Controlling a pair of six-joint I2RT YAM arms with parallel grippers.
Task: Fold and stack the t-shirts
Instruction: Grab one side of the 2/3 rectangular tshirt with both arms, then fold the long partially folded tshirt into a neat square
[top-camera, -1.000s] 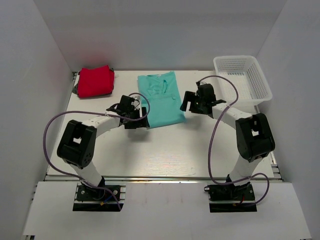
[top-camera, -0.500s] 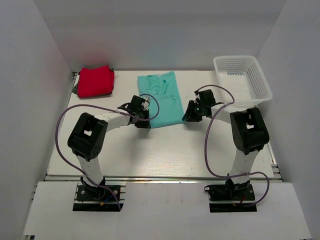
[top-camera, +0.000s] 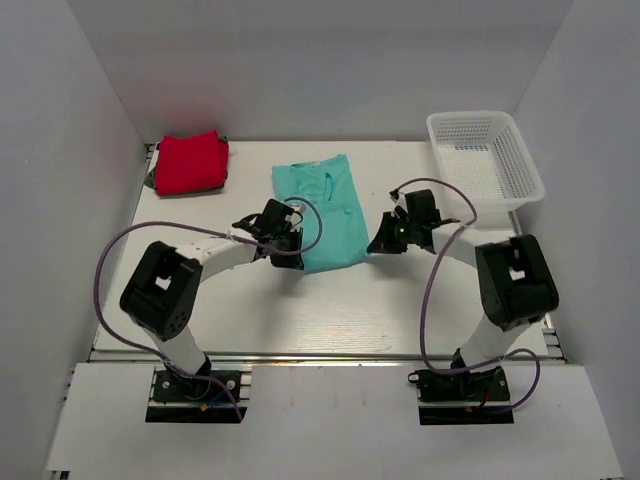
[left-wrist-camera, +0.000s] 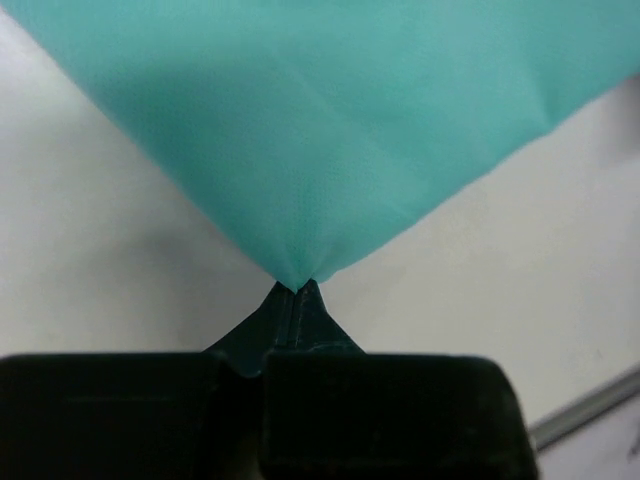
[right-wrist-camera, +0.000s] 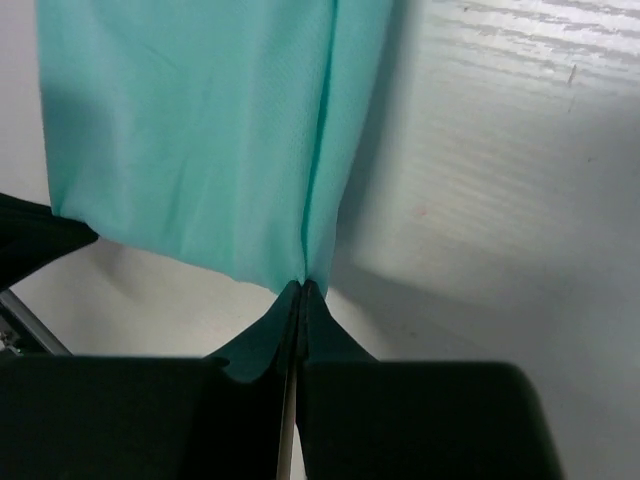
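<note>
Teal shirt (top-camera: 325, 205) is lying lengthwise near-to-far, collar far; left fingers (left-wrist-camera: 280, 320) and right fingers (right-wrist-camera: 275, 335) are clamping together on its near corners.

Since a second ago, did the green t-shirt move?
Yes. Against the unmoved white mesh basket, the teal t-shirt slid slightly toward the table's near edge.
</note>
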